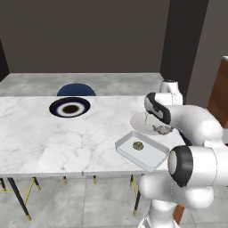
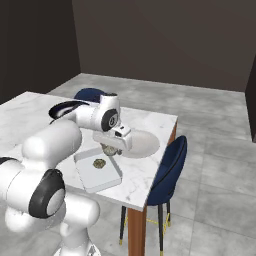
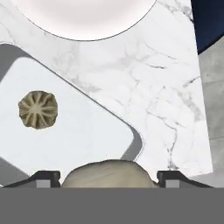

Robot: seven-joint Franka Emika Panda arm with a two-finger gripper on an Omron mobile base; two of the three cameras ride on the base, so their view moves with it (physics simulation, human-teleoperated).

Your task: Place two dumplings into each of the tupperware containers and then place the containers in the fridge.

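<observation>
The gripper (image 3: 108, 174) has its fingers pinched on a dumpling (image 3: 104, 174), which bulges between the two tips in the hand view. Below and ahead of the fingers lies a tray (image 3: 83, 140) with one dumpling (image 3: 38, 109) already inside, off toward one end. The held piece hangs just over the tray's near corner, close to its rim, with bare marble table (image 3: 162, 87) on the other side of that rim. Beyond the fingers sits the pale plate (image 3: 87, 17).

To do this well, I'd say the hand should slide further in over the tray floor before letting go, so the piece doesn't catch the wall and roll onto the table. It should lower close to the floor, keep clear of the dumpling already there, and spread the fingers gently.

From the base views, the gripper (image 1: 162, 129) hovers between plate and tray (image 1: 149, 156).
</observation>
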